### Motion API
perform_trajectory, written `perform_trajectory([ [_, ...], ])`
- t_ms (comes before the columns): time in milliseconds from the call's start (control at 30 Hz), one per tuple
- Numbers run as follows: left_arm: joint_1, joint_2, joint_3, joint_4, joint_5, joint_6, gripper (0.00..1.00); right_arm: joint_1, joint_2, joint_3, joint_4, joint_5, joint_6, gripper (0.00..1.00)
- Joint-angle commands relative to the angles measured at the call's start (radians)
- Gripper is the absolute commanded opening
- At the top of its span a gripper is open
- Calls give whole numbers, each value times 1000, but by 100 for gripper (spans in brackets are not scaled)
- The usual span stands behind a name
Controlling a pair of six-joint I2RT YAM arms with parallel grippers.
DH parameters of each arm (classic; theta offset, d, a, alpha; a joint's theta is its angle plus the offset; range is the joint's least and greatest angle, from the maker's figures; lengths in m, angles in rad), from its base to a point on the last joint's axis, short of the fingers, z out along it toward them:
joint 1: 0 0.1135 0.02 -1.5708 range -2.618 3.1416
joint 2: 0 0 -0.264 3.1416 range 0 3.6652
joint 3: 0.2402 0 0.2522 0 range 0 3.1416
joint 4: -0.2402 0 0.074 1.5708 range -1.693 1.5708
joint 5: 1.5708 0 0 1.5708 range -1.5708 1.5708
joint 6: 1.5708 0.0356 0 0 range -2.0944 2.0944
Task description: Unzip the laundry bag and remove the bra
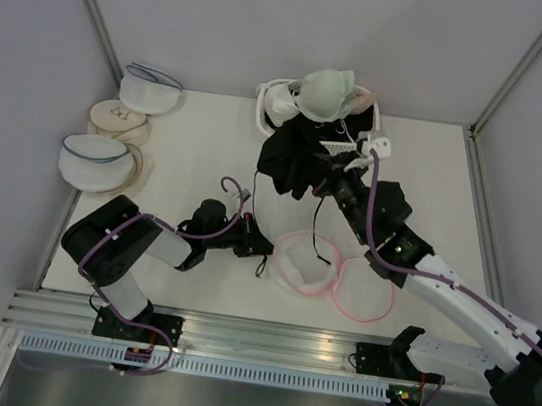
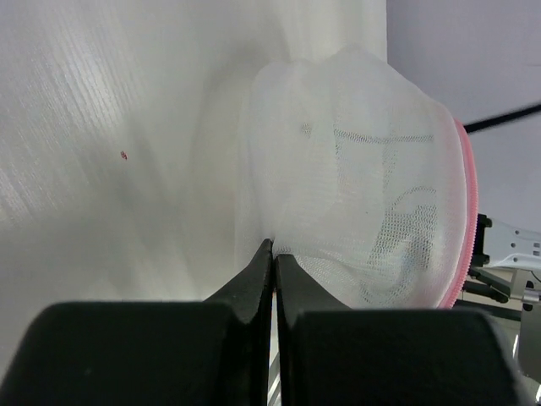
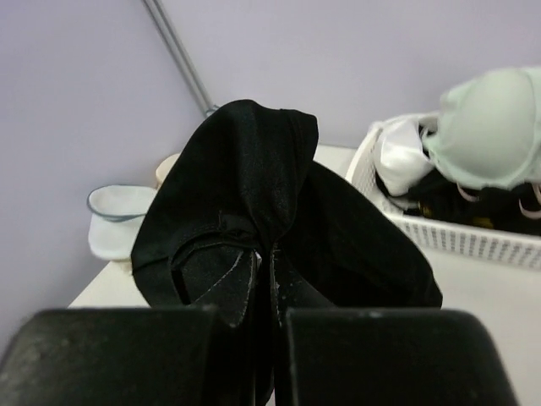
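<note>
White tabletop, lilac walls. We see one laundry bag (image 1: 305, 263), both halves splayed open, front centre. Left gripper (image 2: 272, 247) reaches low, jaws pinching its mesh. One black bra (image 1: 293, 156) hangs near basket (image 1: 263, 103), clamped by right gripper (image 3: 264, 258), arm stretched forward. Two blue-trimmed mesh bags (image 1: 150, 90) far left.

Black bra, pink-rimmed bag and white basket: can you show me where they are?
bra (image 3: 254, 169): right wrist view, on its folded black fabric.
laundry bag (image 2: 363, 203): left wrist view, on the middle of its mesh dome.
basket (image 3: 473, 239): right wrist view, on its white slotted wall.
</note>
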Motion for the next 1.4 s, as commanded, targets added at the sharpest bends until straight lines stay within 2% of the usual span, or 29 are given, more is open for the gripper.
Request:
perform_trajectory([
  [0, -4, -8, -1, 59, 21, -7, 2, -15, 174, 203, 48, 39, -124, 0],
  [233, -4, -8, -30, 102, 33, -24, 2, -124, 612, 631, 21, 35, -175, 0],
  [367, -4, 1, -47, 129, 42, -34, 2, -176, 774, 918, -17, -13, -179, 0],
  [533, -4, 27, -63, 175, 59, -53, 2, -203, 976, 1199, -57, -54, -214, 0],
  [667, -4, 62, -70, 206, 67, -67, 2, -222, 1145, 1516, -115, -57, -240, 0],
  [767, -3, 85, -73, 232, 73, -77, 2, -249, 1236, 1624, -98, -36, -234, 0],
  [1033, -3, 151, -64, 264, 93, -91, 2, -316, 1277, 1542, 61, 64, -268, 0],
  [1367, -3, 251, -58, 330, 108, -131, 2, -442, 1383, 1641, 100, 82, -178, 0],
])
